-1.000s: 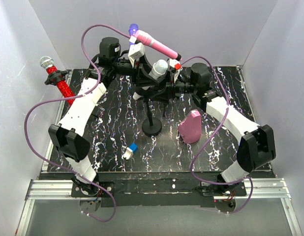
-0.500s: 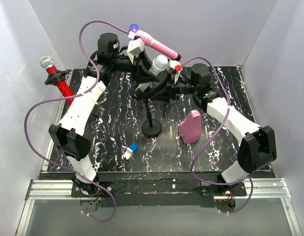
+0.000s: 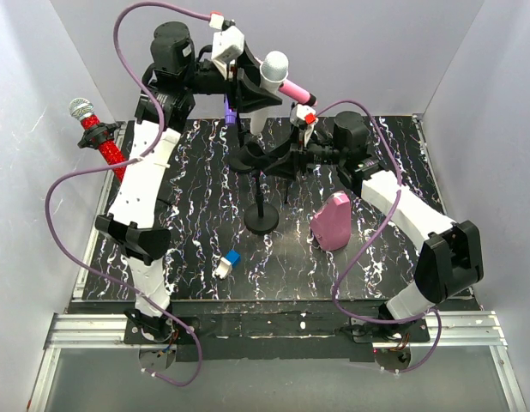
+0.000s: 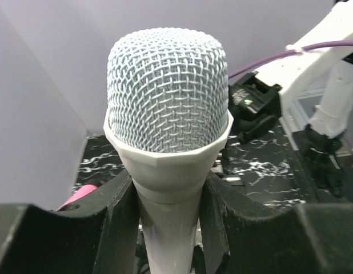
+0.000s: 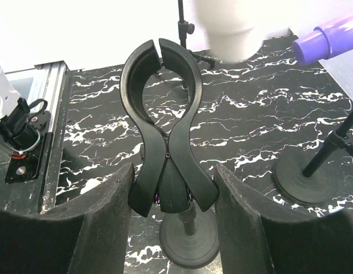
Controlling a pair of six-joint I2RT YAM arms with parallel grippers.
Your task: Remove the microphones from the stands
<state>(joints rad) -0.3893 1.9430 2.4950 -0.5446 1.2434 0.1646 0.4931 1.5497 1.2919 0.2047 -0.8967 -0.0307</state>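
The white microphone [image 3: 267, 84] with a silver mesh head [image 4: 167, 91] is up in the air at the back, clear of the stand. My left gripper [image 3: 246, 86] is shut on its neck [image 4: 168, 228] just below the head. The black stand [image 3: 264, 221] rises from a round base in the middle of the table. Its spring clip [image 5: 162, 114] is empty, with its curved arms meeting at the top. My right gripper [image 5: 173, 168] is open, one finger on each side of the clip's levers with thin gaps. The microphone's lower end [image 5: 231, 28] shows blurred above the clip.
A pink microphone [image 3: 291, 87] with a black end and a purple microphone are behind. A red glitter microphone [image 3: 102, 142] stands at the table's left edge. A pink object [image 3: 331, 223] and a small blue-and-white piece [image 3: 226, 263] lie on the marbled table [image 3: 196, 215].
My left gripper has lifted the white microphone up and back out of the clip. The clip has sprung together, empty. My right gripper stays at the clip's levers.
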